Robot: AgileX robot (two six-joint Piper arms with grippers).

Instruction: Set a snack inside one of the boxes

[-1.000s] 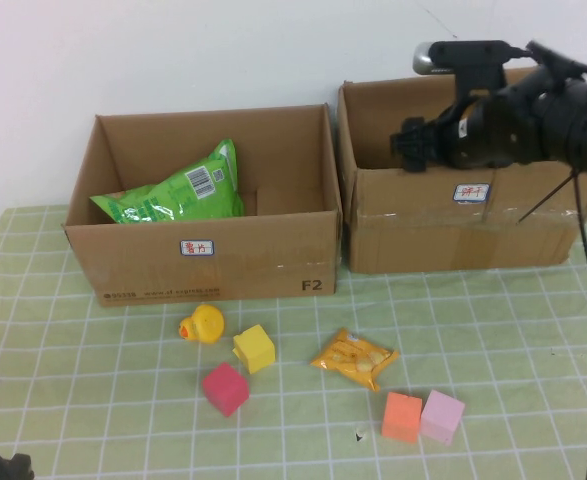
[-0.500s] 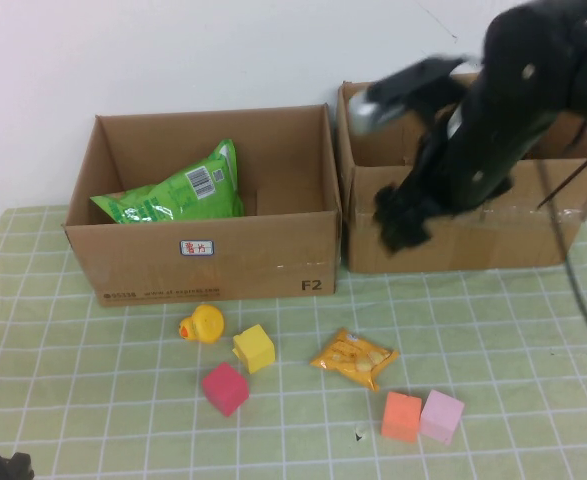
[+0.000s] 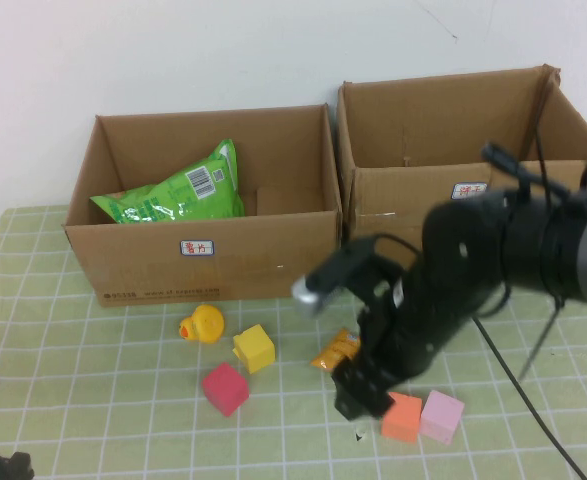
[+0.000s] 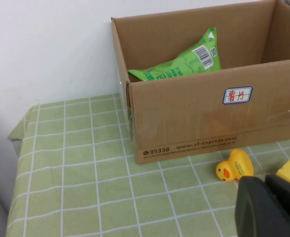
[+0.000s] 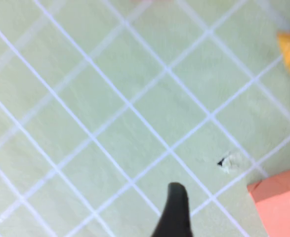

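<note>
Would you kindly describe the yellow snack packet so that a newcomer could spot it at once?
Start at the left cardboard box holding the green chip bag. On the checked tablecloth before its right corner lies the yellow snack packet, half hidden under the right end effector. Unlike the cubes and duck nearby, it is a flat, crinkled orange-yellow pouch.
</note>
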